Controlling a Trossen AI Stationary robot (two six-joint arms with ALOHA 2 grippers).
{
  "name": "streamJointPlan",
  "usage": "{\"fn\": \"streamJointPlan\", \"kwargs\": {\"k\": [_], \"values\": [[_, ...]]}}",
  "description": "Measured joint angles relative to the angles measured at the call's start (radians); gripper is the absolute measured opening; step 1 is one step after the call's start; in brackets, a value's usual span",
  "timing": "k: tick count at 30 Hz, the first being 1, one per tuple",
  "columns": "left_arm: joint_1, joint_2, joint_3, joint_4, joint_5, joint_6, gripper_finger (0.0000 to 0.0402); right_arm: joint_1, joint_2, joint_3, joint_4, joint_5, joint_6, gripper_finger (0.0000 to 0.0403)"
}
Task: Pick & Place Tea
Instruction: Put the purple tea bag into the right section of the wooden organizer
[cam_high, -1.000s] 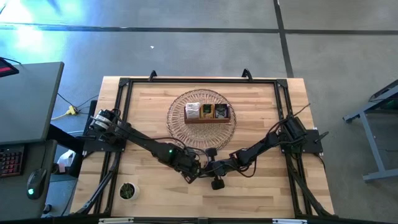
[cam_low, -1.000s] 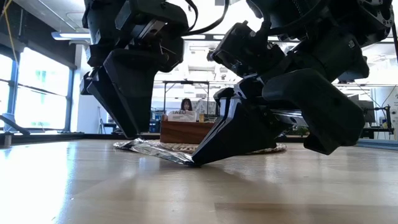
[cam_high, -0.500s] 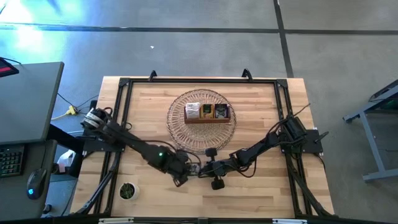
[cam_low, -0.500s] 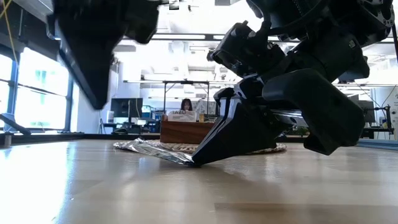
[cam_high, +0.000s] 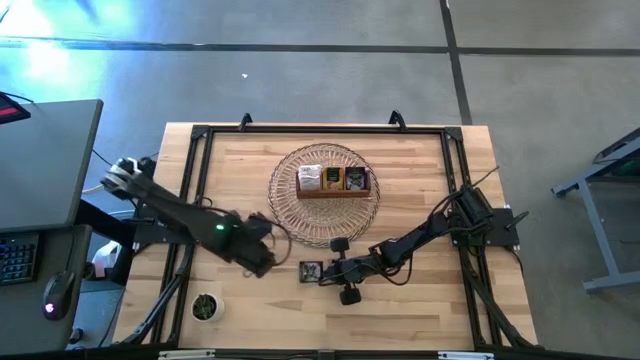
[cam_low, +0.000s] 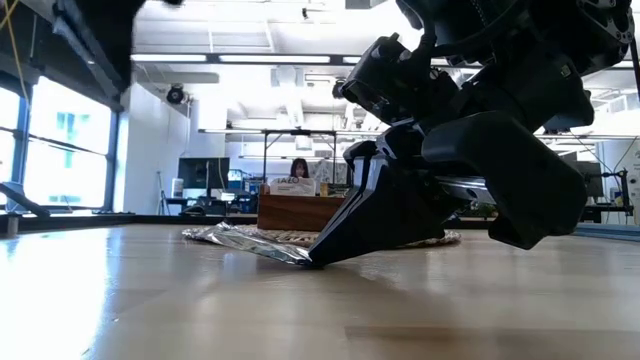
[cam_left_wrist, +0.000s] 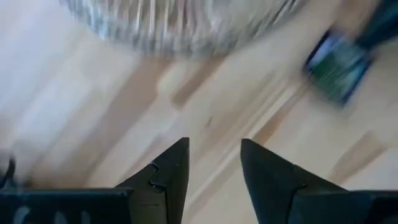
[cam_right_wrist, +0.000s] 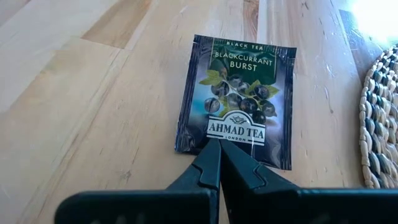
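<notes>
The right hand (cam_right_wrist: 219, 157), fingers pinched shut on one edge of the dark tea sachet (cam_right_wrist: 236, 93), pins it flat on the surface (cam_high: 420, 310) below centre in the high view, while the left hand (cam_left_wrist: 214, 165), part open and empty, hangs at lower left.

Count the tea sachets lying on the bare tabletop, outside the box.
1: a dark sachet lies flat on the wood in front of the basket, under the right end effector. Others may be hidden.

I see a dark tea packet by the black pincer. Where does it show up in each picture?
High view: the dark tea sachet lies on the table just left of the right pincer.
Low view: a silvery edge under that pincer's tip.
Left wrist view: a blurred dark square.
Right wrist view: centre, label facing up.
Shared landmark: the woven basket.
</notes>
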Motion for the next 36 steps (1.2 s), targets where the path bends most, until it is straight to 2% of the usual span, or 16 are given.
{"fn": "streamJointPlan", "kwargs": {"k": [2, 4, 7, 11, 14, 16, 22, 26, 36], "values": [[-0.027, -0.068, -0.037, 0.038, -0.086, -0.004, 0.0142, -0.001, 0.000, -0.001, 0.003, -0.003, -0.001, 0.0001], [-0.050, -0.143, -0.125, 0.123, -0.125, -0.008, 0.0142, -0.001, 0.000, 0.000, 0.001, -0.003, -0.002, 0.0001], [-0.059, -0.228, -0.335, 0.457, -0.151, -0.027, 0.0142, -0.001, 0.000, 0.000, 0.002, -0.003, -0.006, 0.0001], [-0.035, -0.259, -0.619, 1.094, -0.116, -0.012, 0.0142, -0.001, 0.000, -0.001, 0.008, -0.003, -0.007, 0.0001], [-0.009, -0.197, -0.754, 1.468, -0.029, -0.008, 0.0142, -0.001, 0.000, -0.001, 0.009, -0.002, -0.009, 0.0001], [0.005, -0.142, -0.789, 1.593, 0.006, 0.005, 0.0142, -0.001, 0.000, -0.001, 0.013, -0.001, -0.010, 0.0001], [0.006, -0.014, -0.773, 1.628, 0.074, 0.003, 0.0142, -0.008, 0.002, -0.001, 0.036, 0.008, -0.013, 0.0001], [0.013, 0.071, -0.734, 1.622, 0.119, -0.090, 0.0142, -0.015, 0.003, -0.002, 0.046, 0.013, -0.005, 0.0002], [0.022, 0.171, -0.687, 1.601, 0.090, -0.289, 0.0142, -0.018, 0.003, -0.002, 0.063, 0.035, -0.007, 0.0001]]}}
